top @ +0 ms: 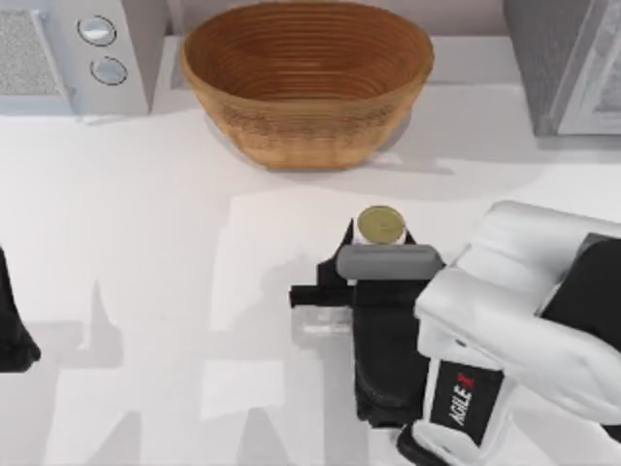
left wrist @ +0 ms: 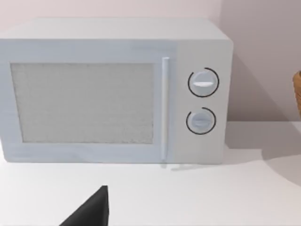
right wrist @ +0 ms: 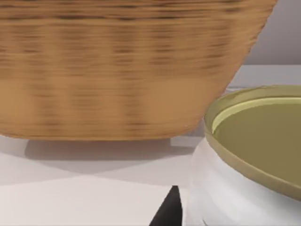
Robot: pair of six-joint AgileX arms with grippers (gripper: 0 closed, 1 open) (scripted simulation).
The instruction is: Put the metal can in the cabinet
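Note:
The metal can (top: pixel 380 224), a small upright cylinder with a dull gold top, stands in the middle of the table in front of the woven basket. My right gripper (top: pixel 377 240) reaches in from the lower right and is shut on the can, one black finger on each side. In the right wrist view the can (right wrist: pixel 244 160) is very close, with one dark fingertip (right wrist: pixel 170 209) against its white wall. The grey cabinet (top: pixel 568 63) stands at the back right corner. My left gripper (top: pixel 12 330) is parked at the left edge of the table.
A large woven basket (top: pixel 307 83) sits at the back centre, just beyond the can. A white microwave (top: pixel 73 53) with two dials stands at the back left; the left wrist view faces this microwave (left wrist: pixel 113 89). Bare white tabletop (top: pixel 155 272) lies to the left.

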